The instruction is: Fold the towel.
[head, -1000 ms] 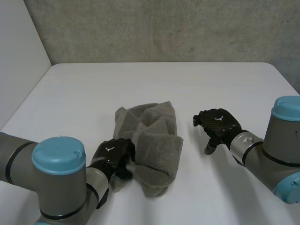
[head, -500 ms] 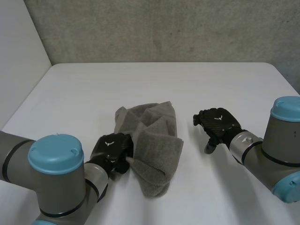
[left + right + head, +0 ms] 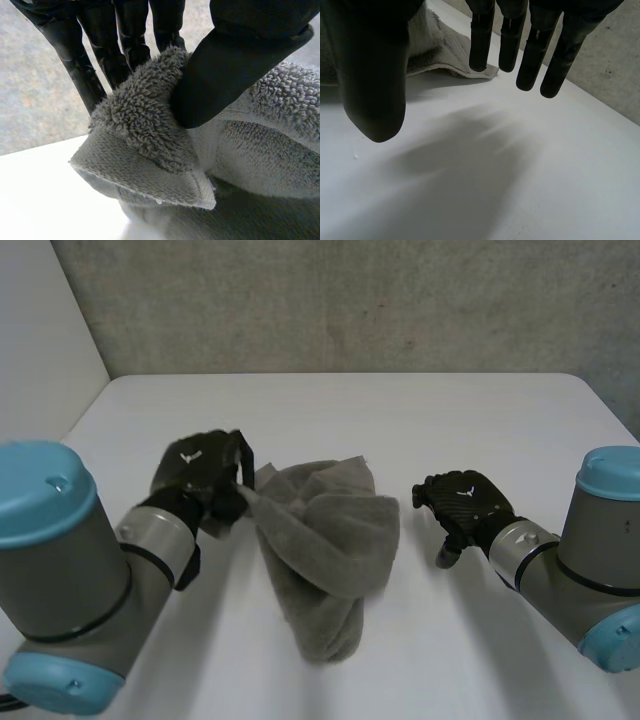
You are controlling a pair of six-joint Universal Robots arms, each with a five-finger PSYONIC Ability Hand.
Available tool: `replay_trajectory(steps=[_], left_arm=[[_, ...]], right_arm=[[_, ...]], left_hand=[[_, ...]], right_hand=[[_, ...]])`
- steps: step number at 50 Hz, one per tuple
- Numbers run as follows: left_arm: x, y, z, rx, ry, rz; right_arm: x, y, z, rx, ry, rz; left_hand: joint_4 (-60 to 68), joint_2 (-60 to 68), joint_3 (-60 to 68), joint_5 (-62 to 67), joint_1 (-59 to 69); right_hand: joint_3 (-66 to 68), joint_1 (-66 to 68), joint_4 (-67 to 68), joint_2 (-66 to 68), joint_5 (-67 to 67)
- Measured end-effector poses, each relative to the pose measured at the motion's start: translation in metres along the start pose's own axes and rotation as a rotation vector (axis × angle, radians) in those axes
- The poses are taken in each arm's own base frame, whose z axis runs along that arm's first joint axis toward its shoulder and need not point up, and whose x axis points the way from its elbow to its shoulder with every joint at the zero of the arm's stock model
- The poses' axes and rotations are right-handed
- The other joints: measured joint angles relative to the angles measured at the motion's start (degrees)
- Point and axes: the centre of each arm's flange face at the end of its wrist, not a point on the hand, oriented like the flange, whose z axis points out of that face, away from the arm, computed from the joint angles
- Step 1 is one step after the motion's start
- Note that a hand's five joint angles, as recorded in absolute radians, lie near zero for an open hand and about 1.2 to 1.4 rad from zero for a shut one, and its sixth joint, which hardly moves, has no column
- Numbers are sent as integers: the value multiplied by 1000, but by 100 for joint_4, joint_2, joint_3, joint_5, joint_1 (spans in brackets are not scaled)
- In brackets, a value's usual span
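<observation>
Left hand (image 3: 200,475) pinches the left corner of the crumpled towel (image 3: 325,540) (thumb against fingers) at mid table (image 3: 400,410); right hand (image 3: 465,505) hangs slack-fingered over bare room to its right. Folds hide other corners.

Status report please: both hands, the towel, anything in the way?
Left hand pinches towel near a corner, raised. Right hand open beside it, holding nothing. Towel bunched, not yet folded. No obstacle seen.

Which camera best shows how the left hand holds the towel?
The left wrist view: close up, the left hand pinches the towel between thumb and fingers. The head view shows the grip from behind; the right wrist view, towel beyond the right hand.
</observation>
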Motion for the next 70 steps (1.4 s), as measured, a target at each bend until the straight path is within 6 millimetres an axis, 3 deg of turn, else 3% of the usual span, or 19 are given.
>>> replay_trajectory(steps=[23, 42, 70], left_arm=[[-6, -18, 2, 35, -20, -9], [-12, -81, -23, 181, -37, -16], [-13, -88, -25, 188, -40, -17]], right_arm=[[0, 2, 3, -4, -1, 1], [0, 4, 4, -10, -2, 3], [0, 5, 7, -12, -3, 3]], left_hand=[[2, 1, 4, 0, 0], [3, 3, 5, 0, 0], [4, 3, 5, 0, 0]], right_hand=[[0, 0, 0, 0, -6], [0, 0, 0, 0, -12], [-22, -15, -31, 0, -16]])
